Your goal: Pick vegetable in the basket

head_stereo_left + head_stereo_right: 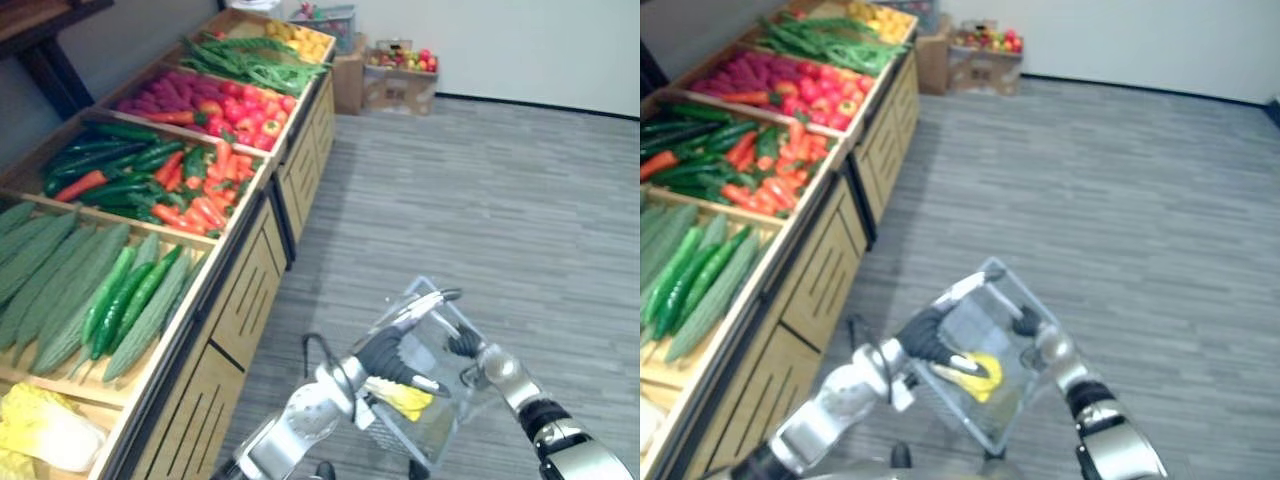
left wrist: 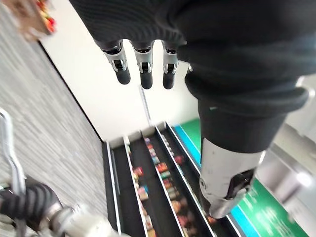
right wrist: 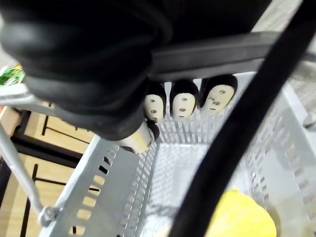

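left robot hand (image 1: 392,357): over the open top of the basket (image 3: 123,182), dark cover upward, fingers (image 2: 143,74) straight and out from the thumb, nothing in its grasp.
right robot hand (image 1: 467,345): at the basket's far side, fingers (image 3: 182,101) curled round the grey handle (image 3: 212,54).
basket: pale slotted plastic, tilted, carried above the grey floor (image 1: 500,200), near the wooden stand (image 1: 240,290).
yellow vegetable (image 1: 987,376): inside the basket, low down, just under the left robot hand's fingers; contact cannot be told.
wooden stand: on the robot's left, compartments of cucumbers (image 1: 120,295) and carrots (image 1: 205,200).
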